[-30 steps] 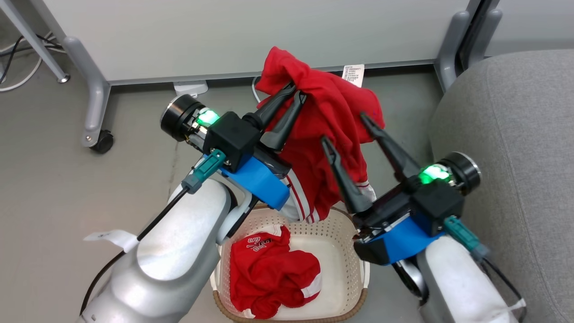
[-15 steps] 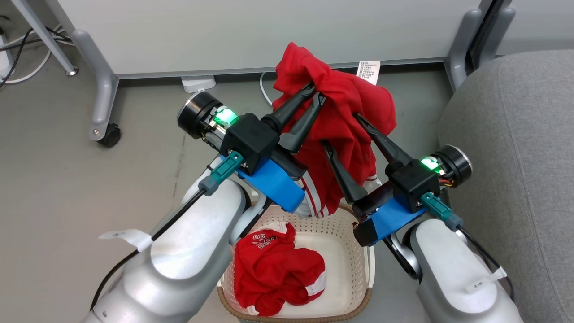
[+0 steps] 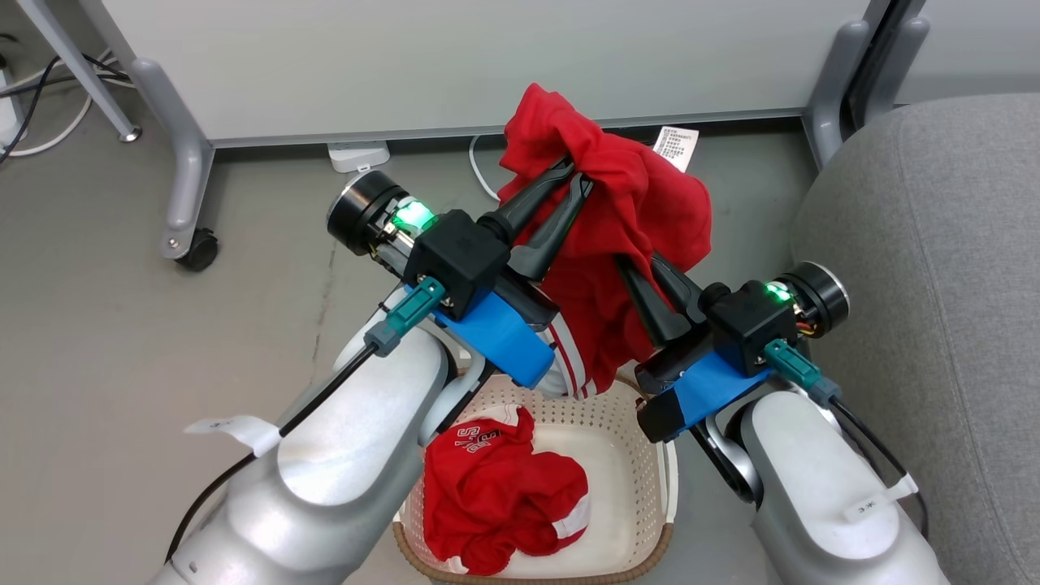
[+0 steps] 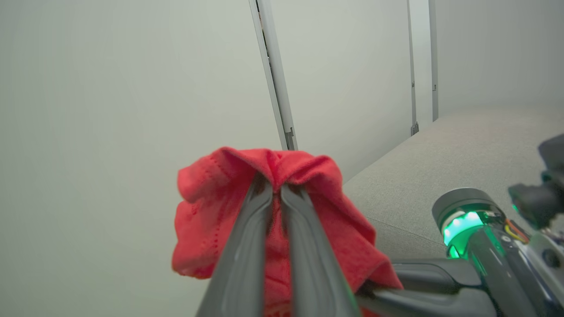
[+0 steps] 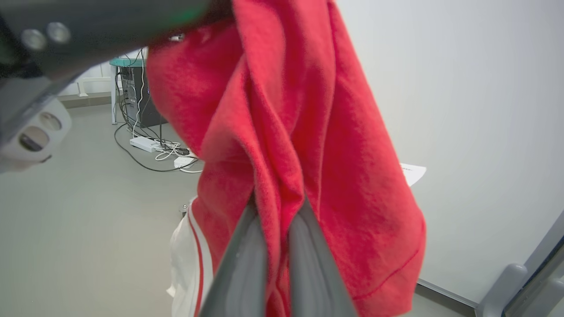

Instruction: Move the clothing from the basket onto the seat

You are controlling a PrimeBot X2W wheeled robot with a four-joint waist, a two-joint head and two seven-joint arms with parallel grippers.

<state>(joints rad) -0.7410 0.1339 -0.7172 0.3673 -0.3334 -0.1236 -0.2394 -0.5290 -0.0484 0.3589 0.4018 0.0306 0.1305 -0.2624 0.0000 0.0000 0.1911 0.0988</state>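
Silver-grey forearms [image 3: 341, 463] carry blue brackets [image 3: 496, 335], black cube housings [image 3: 455, 258] with green lights [image 3: 414, 216], and round black caps [image 3: 357, 207]. Fingers [image 3: 528, 207] are long, dark, tapered. Teal plugs [image 3: 406, 313] feed black cables [image 3: 313, 405]; white tags [image 3: 236, 431] attached.

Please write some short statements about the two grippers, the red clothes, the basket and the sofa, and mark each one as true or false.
1. The left gripper is shut on the lifted garment. True.
2. The right gripper is open and apart from all cloth. False: it is shut on the same lifted garment.
3. A second red garment lies in the basket. True.
4. The lifted garment rests on the sofa. False: it hangs in the air from both grippers, apart from the sofa.
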